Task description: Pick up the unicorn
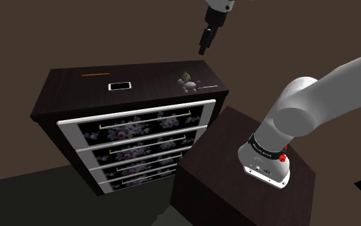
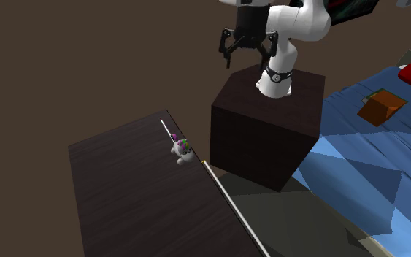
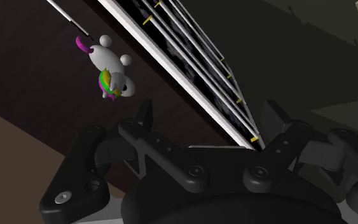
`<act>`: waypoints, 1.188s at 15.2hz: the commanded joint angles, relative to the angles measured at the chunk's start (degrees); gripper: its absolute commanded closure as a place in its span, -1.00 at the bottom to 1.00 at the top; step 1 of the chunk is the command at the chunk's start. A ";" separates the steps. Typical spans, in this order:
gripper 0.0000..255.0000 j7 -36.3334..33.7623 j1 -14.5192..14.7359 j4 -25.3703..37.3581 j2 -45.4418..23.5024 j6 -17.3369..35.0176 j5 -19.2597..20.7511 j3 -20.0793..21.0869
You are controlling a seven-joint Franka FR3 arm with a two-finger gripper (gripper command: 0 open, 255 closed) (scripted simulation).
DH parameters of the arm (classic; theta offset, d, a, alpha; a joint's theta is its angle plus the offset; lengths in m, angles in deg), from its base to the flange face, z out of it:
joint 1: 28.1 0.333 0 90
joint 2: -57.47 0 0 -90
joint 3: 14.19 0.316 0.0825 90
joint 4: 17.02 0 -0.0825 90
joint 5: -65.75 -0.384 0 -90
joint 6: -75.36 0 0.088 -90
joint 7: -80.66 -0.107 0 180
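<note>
Tool [image 2: 250,55] released, well above unicorn [image 1: 187,83]; phone [image 1: 120,86], orange stick [image 1: 95,75] farther along dresser [image 1: 153,77].

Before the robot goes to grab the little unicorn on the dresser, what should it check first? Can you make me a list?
1. Gripper open: ok, its fingers stand apart.
2. Gripper empty: ok, nothing sits between the fingers.
3. Unicorn easy to find: ok, it is on the dresser top, near the front edge.
4. Gripper close to the unicorn: not ok, it hangs high above and well apart.
5. Room around the unicorn: cannot tell, because a thin white stick lies right by it. The phone is well away.
</note>
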 commanded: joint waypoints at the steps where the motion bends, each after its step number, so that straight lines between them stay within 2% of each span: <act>1: -1.00 2.55 -0.09 -0.48 -2.91 2.85 0.45 -1.62; 6: -1.00 9.15 0.02 0.04 -12.08 10.01 0.39 -5.65; 10: -1.00 15.05 0.32 1.86 -20.50 15.27 -1.21 -8.58; 18: -1.00 28.78 -0.80 9.18 -39.25 23.21 -9.14 -11.30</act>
